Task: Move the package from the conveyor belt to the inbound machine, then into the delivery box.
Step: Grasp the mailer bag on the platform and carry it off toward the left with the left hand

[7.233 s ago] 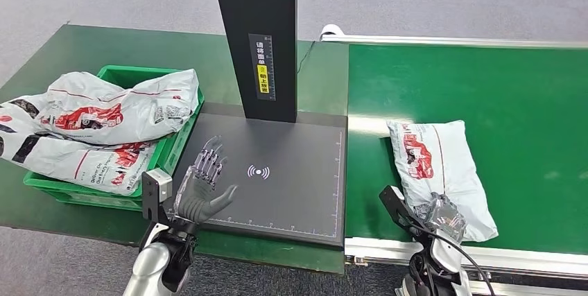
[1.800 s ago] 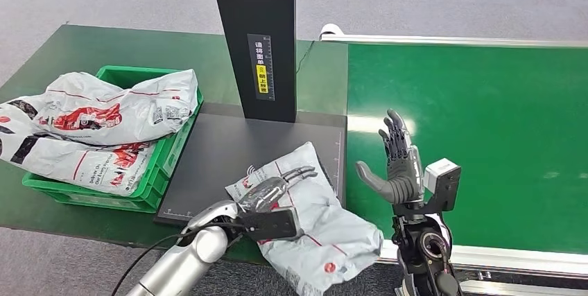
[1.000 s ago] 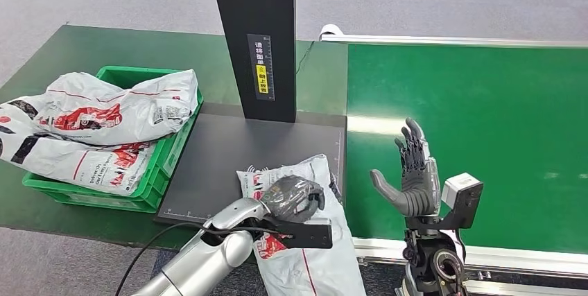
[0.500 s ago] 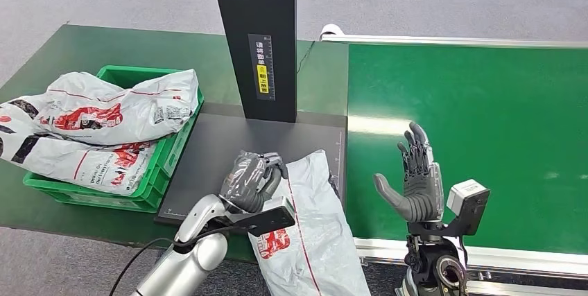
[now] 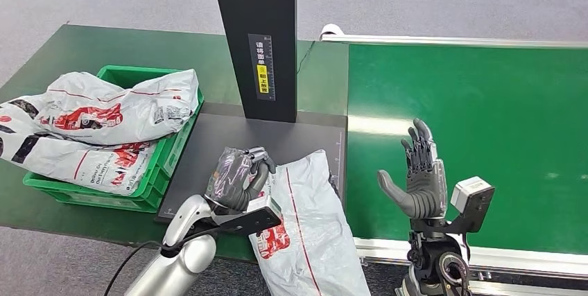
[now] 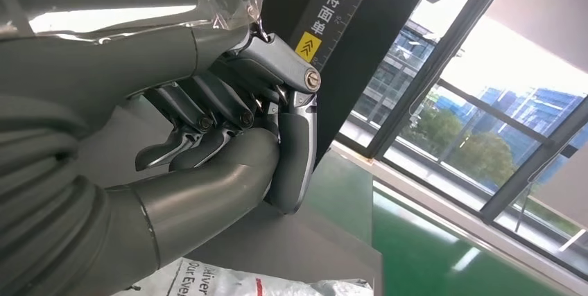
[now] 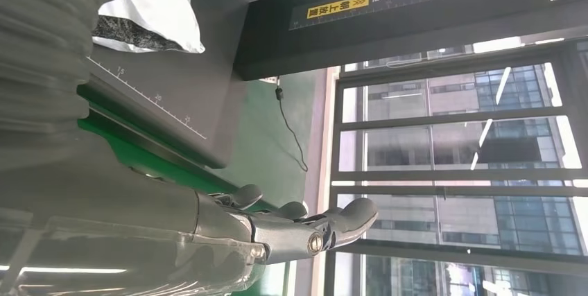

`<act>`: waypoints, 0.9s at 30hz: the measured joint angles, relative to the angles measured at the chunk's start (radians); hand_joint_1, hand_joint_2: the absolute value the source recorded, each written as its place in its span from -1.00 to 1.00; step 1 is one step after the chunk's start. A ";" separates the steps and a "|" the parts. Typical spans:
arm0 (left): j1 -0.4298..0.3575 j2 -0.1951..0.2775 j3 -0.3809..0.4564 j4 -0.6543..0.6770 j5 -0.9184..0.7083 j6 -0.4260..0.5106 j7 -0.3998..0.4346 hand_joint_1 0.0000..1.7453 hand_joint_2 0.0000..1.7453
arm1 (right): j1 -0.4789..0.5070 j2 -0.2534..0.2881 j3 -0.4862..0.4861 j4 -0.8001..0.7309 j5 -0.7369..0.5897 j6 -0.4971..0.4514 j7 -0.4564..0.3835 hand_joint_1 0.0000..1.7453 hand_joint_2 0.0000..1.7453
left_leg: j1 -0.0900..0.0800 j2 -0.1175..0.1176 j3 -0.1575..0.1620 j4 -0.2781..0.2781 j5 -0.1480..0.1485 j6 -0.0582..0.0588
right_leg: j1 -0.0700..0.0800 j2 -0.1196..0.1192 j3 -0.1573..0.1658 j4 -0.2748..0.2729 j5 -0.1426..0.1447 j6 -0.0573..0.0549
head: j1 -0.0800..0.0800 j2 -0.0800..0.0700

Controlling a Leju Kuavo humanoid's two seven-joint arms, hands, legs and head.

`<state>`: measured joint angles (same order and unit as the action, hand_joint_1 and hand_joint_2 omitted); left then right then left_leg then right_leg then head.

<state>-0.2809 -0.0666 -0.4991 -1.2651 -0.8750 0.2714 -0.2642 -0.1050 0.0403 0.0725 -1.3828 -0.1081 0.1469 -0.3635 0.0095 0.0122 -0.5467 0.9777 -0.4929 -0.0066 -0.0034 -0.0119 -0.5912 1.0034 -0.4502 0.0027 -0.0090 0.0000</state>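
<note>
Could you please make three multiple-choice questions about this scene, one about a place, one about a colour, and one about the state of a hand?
1. Where does the package beside the left hand lie?
A. On the conveyor belt
B. Partly on the black scanner plate, hanging over its near edge
C. Inside the green crate

2. What colour is the crate that holds the other packages?
A. Green
B. Blue
C. Grey

3. How is the right hand?
A. Holding a package
C. Pressing on the scanner plate
B. Raised with fingers spread, holding nothing

Answers:
1 B: the package lies partly on the scanner plate, next to the left hand, and overhangs the front.
2 A: the crate has green walls.
3 B: the right hand stands upright over the conveyor belt, fingers apart and empty.
</note>
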 joint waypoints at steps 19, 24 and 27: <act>-0.033 0.030 -0.117 0.057 0.095 -0.397 -0.165 -1.00 1.00 | -0.048 -0.004 0.000 0.071 0.010 0.047 -0.041 -1.00 1.00 | 0.000 0.000 0.000 0.000 0.000 0.000 | 0.000 0.000 -0.001 0.000 0.000 0.000 | 0.000 0.000; -0.075 0.024 -0.161 0.049 0.123 -0.414 -0.176 -1.00 1.00 | -0.025 -0.004 -0.003 0.065 0.009 0.047 -0.032 -1.00 1.00 | 0.000 0.000 0.000 0.000 0.000 0.000 | 0.000 0.000 0.000 0.000 0.000 0.000 | 0.000 0.000; -0.094 0.017 -0.184 0.027 0.143 -0.411 -0.196 -1.00 1.00 | -0.012 -0.004 -0.006 0.058 0.010 0.047 -0.029 -1.00 1.00 | 0.000 0.000 0.000 0.000 0.000 0.000 | 0.000 0.000 0.000 0.000 0.000 0.000 | 0.000 0.000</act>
<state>-0.3747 -0.0501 -0.6834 -1.2377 -0.7320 -0.1393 -0.4600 -0.1170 0.0359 0.0667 -1.3251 -0.0983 0.1934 -0.3925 0.0094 0.0126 -0.5463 0.9779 -0.4928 -0.0067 -0.0035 -0.0119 -0.5916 1.0034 -0.4501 0.0027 -0.0090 0.0000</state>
